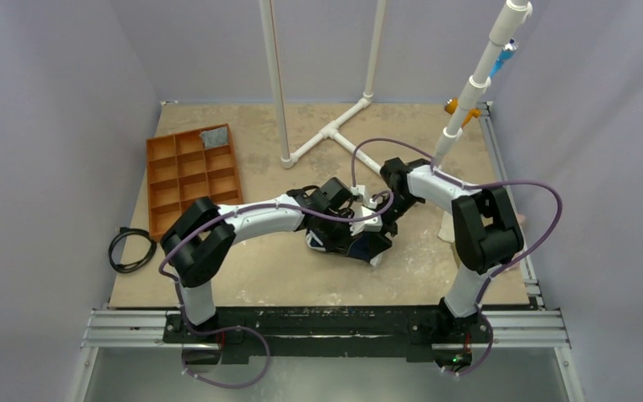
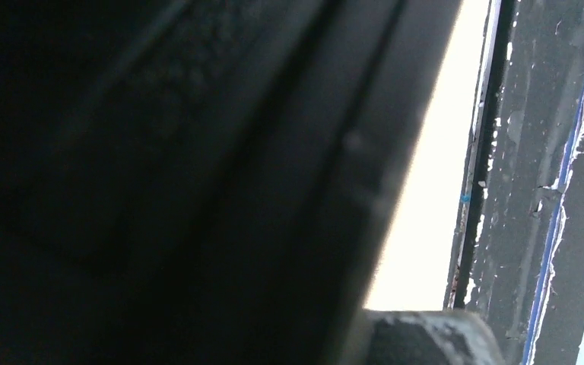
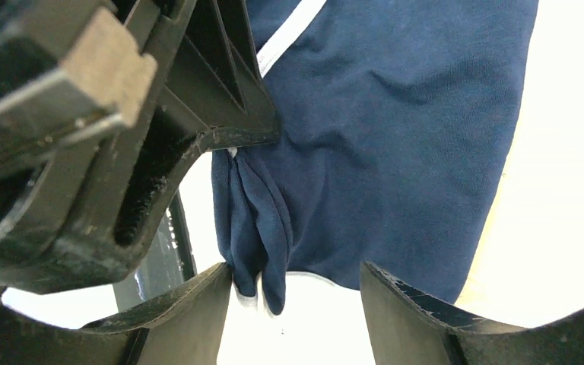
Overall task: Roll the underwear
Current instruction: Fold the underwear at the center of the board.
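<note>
Below, at the right gripper [image 3: 295, 272]: fingers [image 3: 190, 315] spread well apart, pinching nothing. Between them, the navy underwear [image 3: 395, 129], bunched into a hanging fold that touches the inner face of the finger on the picture's left and lies apart from the other finger. White trim [image 3: 289, 32] along the cloth's edge. Just beyond those fingers, touching the top of that fold, a black finger of the left gripper [image 3: 198, 129]; whether spread or closed, cannot tell, with its own wrist view dark and blurred. Seen from above, both grippers meeting over the crumpled garment on the tan table [image 1: 301, 276], well apart from the orange compartment tray [image 1: 150, 188], with a grey cloth [image 1: 214, 136] in a far corner compartment.
</note>
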`<action>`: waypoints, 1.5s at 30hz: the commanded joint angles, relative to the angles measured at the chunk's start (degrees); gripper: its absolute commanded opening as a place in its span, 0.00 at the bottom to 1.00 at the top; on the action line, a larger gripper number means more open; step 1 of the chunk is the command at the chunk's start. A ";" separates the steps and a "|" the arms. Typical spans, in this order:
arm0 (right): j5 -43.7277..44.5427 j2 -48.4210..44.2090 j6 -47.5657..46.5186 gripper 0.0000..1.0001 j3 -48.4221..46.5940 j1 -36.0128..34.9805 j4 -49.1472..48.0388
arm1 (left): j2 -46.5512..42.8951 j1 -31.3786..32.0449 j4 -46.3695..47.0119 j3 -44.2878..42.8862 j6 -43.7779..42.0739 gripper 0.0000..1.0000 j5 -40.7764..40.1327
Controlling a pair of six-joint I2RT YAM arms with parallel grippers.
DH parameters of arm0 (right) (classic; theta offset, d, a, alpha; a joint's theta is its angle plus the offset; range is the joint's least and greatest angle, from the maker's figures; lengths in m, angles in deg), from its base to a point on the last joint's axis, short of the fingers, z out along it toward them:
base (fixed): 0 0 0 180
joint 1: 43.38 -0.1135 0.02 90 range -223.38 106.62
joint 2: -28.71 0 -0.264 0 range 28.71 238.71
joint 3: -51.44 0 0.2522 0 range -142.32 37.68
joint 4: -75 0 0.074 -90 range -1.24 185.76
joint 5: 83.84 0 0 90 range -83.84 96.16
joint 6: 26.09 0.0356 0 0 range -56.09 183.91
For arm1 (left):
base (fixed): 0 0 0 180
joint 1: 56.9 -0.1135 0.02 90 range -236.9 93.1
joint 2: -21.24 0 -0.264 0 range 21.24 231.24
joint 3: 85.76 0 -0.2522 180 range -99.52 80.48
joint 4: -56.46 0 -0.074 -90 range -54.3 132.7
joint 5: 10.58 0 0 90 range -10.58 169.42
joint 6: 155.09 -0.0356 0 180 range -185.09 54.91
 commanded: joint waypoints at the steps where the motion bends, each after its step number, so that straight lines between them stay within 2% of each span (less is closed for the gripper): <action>1: -4.35 -1.12 -1.36 0.63 -2.73 -0.06 3.71 | 1.05 -0.71 0.65 -1.78 3.62 0.00 -1.75; 21: -3.76 -0.31 -3.69 0.63 -4.17 -0.03 8.50 | 2.45 -1.74 0.93 -2.34 5.00 0.00 -3.41; 30: -3.60 -0.22 -2.56 0.62 -3.72 1.63 6.92 | 0.75 -3.86 5.40 1.88 5.73 0.00 0.36; 37: -4.30 0.74 -1.94 0.61 -3.86 4.51 6.84 | -1.29 -3.82 8.29 4.52 6.35 0.00 -0.27; 45: -7.11 1.46 -2.67 0.62 -3.76 4.69 8.28 | -2.54 -3.87 10.78 5.69 8.93 0.00 -3.39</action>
